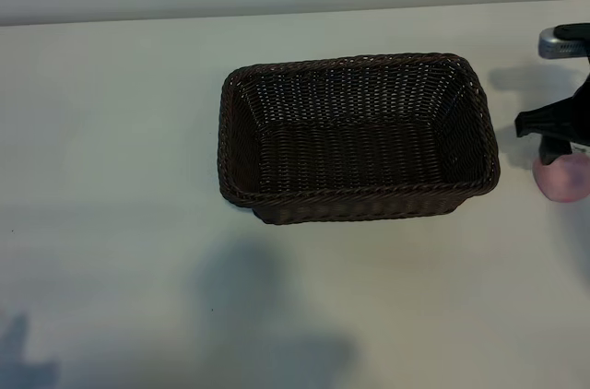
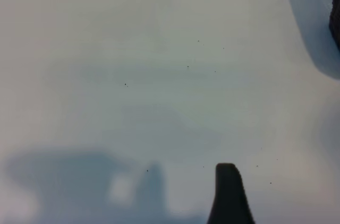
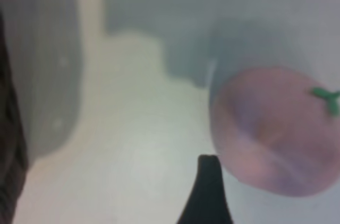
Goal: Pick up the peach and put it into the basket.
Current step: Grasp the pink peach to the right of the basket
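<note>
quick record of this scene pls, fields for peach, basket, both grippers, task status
peach: on the table, right of the basket, outside it
basket: mid-table, upright, nothing inside
right gripper: at the right edge, just above the peach, not holding it
left gripper: over bare table, only one fingertip shows, holding nothing
table: white, bare apart from basket and peach
task status: peach not yet picked up

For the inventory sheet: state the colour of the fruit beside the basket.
Pale pink, with a small green stem. The peach shows best in the right wrist view.
</note>
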